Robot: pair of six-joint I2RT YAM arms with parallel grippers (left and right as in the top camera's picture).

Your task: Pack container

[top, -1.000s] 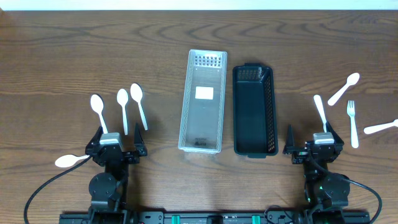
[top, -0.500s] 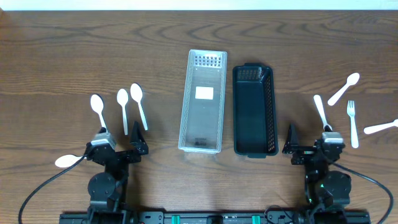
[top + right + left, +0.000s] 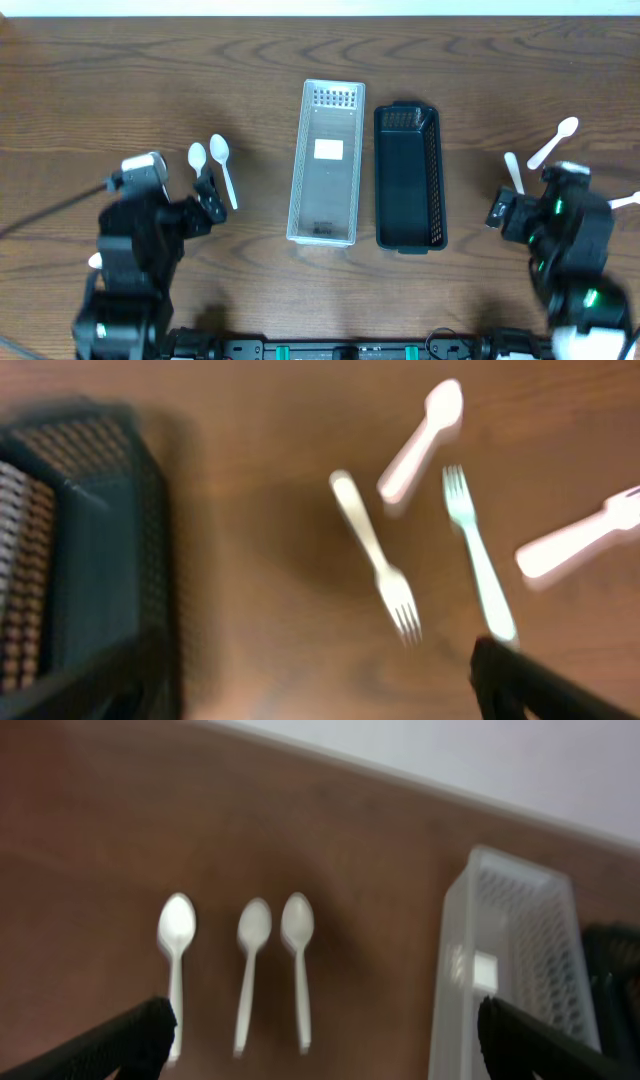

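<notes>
Arms newly risen — left end effector (image 3: 320, 1042) spread over spoons (image 3: 253, 926), right end effector (image 3: 315, 678) spread over forks (image 3: 373, 550) — packing not yet begun.

A dark wood-grain table (image 3: 120, 80) meets a white strip (image 3: 320, 7) along its far edge.

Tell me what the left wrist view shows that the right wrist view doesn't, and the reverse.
Only the left wrist view: three white spoons side by side, with the clear basket to their right.
Only the right wrist view: one white fork, another fork, a single spoon, and a fourth white utensil cut off at the frame edge.
Both: the wooden table and the black basket, a sliver at the left wrist view's right edge. Both pictures are blurred.
</notes>
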